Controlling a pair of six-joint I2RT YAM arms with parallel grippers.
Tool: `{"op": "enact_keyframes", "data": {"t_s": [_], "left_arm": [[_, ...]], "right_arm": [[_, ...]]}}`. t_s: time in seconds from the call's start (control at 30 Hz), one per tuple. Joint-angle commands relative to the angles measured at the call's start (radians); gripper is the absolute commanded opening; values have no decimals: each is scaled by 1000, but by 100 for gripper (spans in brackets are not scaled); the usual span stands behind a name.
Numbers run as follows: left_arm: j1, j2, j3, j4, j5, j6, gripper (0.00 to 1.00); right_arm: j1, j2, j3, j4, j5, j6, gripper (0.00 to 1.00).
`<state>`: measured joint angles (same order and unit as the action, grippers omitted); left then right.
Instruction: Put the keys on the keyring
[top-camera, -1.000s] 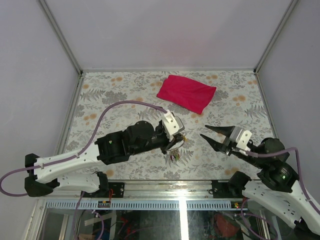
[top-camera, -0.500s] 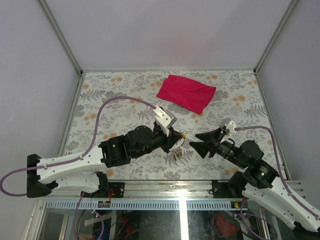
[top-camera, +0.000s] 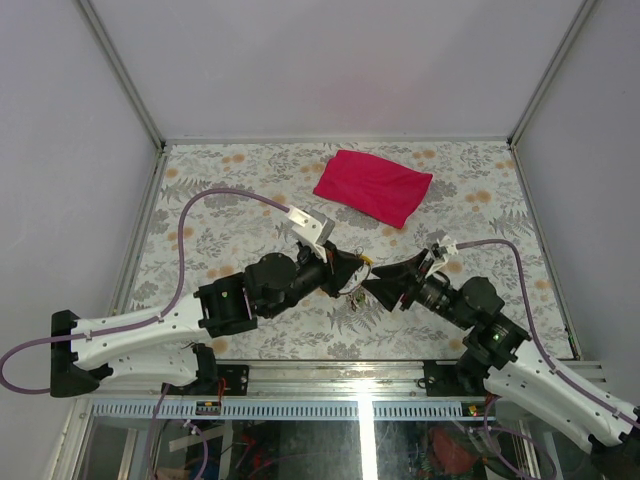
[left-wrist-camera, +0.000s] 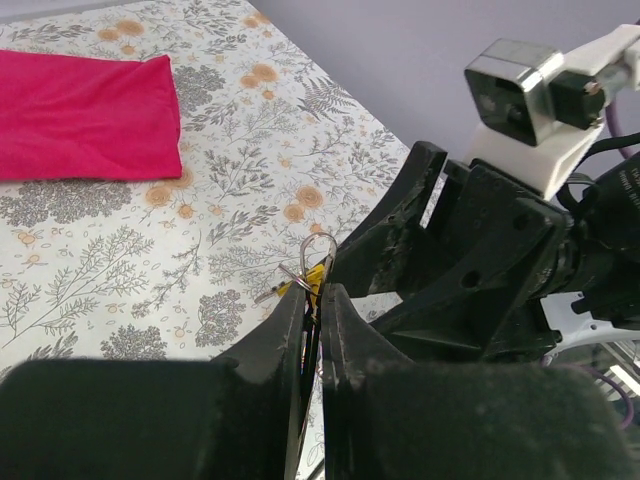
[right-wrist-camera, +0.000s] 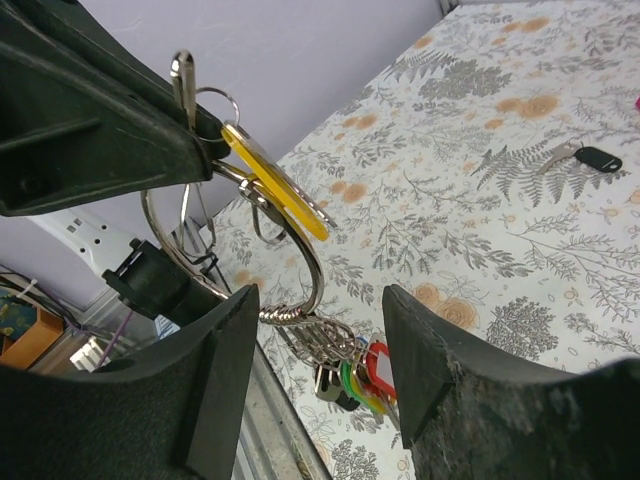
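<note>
Left fingers (left-wrist-camera: 328, 300) pinched tight on the keyring (right-wrist-camera: 318, 270); right fingers (top-camera: 385, 283) spread apart, empty, flanking it

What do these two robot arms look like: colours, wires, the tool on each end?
Both the left arm and right arm have white shells near the base and black sections further out. A mauve cable loops along each to a white camera mount at the wrist. The left tool and right tool are black, each with two wedge-shaped fingers.
</note>
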<state>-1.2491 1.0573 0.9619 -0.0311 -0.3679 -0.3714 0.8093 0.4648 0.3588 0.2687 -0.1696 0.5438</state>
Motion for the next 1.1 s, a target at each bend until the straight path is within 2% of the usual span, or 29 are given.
{"op": "enact_keyframes", "data": {"t_s": [0.0, 0.3, 0.4, 0.47, 0.57, 0.63, 0.77, 0.87, 1.07], "left_arm": [[5, -12, -2, 126, -27, -27, 0], [6, -16, -8, 131, -13, -34, 0], [5, -17, -11, 136, -9, -38, 0], [6, -17, -13, 137, -11, -42, 0], [6, -22, -19, 139, -27, -56, 0], [7, -28, -33, 143, -57, -74, 0], [10, -60, -82, 157, -155, -131, 4], [19, -88, -123, 168, -210, -166, 13], [31, -109, -150, 169, -223, -187, 21]], "right_arm": [[-6, 30, -7, 170, -8, 31, 58], [-6, 63, -21, 249, 47, 17, 55], [-6, 86, -15, 258, 46, 9, 51], [-6, 98, -15, 277, 44, 8, 39], [-5, 100, -9, 282, 36, 2, 14], [-6, 80, -2, 248, 37, -2, 6], [-6, 11, 15, 152, 76, -10, 0], [-6, -28, 58, 36, 108, -37, 0], [-6, -36, 166, -143, 126, -115, 0]]}}
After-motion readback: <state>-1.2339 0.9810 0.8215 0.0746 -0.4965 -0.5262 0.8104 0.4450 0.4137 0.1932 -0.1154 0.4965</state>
